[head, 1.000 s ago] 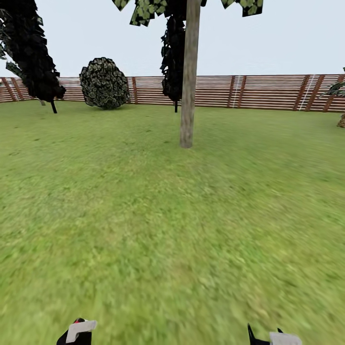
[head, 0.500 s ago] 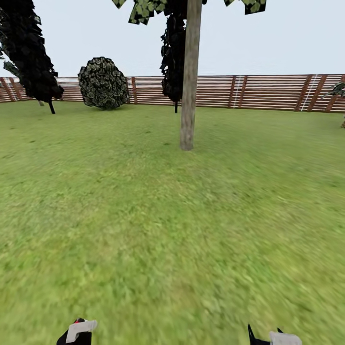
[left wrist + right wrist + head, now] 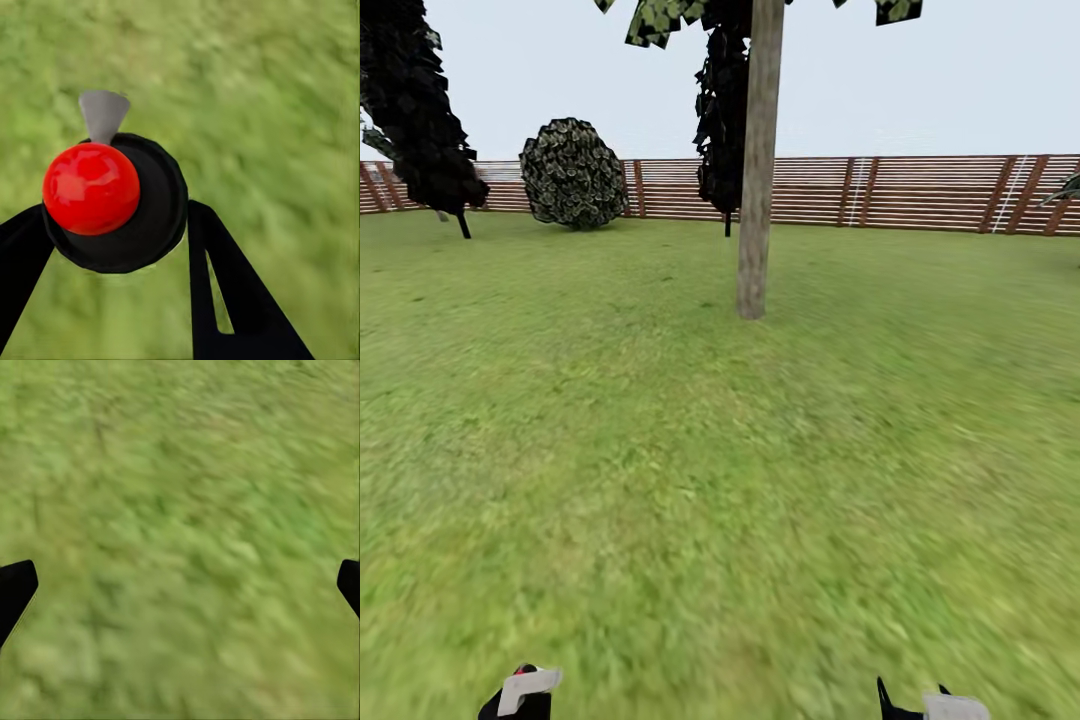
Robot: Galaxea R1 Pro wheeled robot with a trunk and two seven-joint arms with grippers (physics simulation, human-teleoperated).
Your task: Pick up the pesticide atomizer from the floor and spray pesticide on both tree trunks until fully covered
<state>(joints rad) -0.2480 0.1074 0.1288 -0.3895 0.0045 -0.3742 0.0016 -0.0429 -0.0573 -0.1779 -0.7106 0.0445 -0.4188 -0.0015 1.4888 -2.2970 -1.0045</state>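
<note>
We are outdoors in a fenced garden: a wide green lawn (image 3: 660,480) runs from our feet to a brown fence (image 3: 920,190) of horizontal wooden slats that closes off the far side under a pale, even sky. A tall tree trunk (image 3: 757,170), smooth and grey-beige, rises from the grass ahead with ragged leaves at the top edge, and near the fence stand a round dark bush (image 3: 572,173) and two dark, leafy trees (image 3: 420,110). The close views from our arms look onto blurry grass, and the flat, simple surfaces mark it as a simulated scene.
</note>
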